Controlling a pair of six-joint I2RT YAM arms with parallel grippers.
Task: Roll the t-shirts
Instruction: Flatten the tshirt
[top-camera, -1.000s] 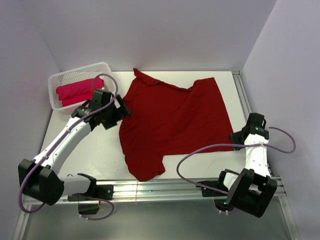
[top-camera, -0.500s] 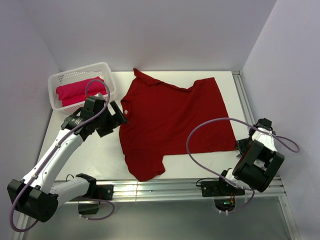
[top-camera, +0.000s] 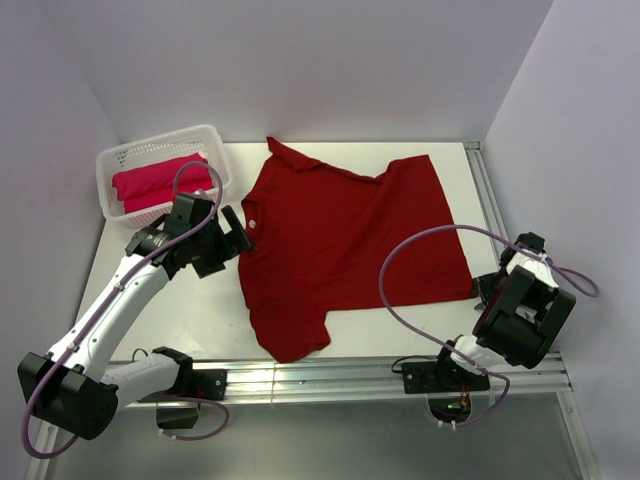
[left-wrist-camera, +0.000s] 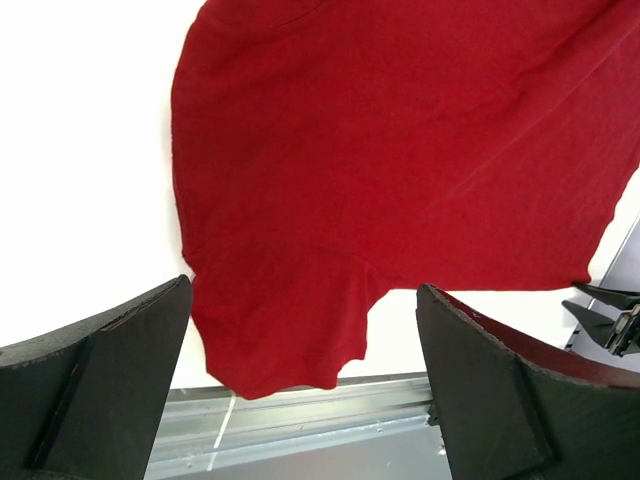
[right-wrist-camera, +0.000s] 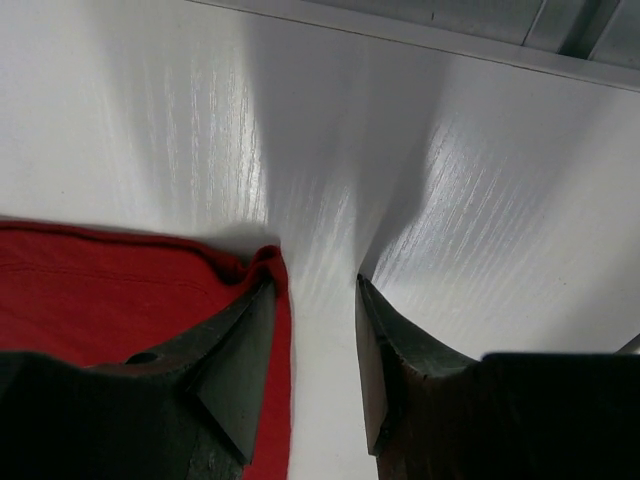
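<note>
t-shirts: the crimson shirt (top-camera: 350, 235) is laid flat on the white bench (top-camera: 455, 165); the pinkish-red shirt (top-camera: 160, 183) is bundled inside the lattice basket (top-camera: 205, 135).
Handling: soft, light, limp cloth is judged. It will drape, wrinkle and slip a little on the smooth bench, and nothing about it is fragile.
Where to hold: a thin pinch of the hem edge is advised, taken at both corners so the roll is kept even.
Left pincer (left-wrist-camera: 305, 290): spread wide, nothing held — hung above the crimson shirt's left side, near the sleeve.
Right pincer (right-wrist-camera: 313, 285): partly spread, nothing pinched — set low at the near right hem corner, one finger over the curled edge; contact cannot be told.
</note>
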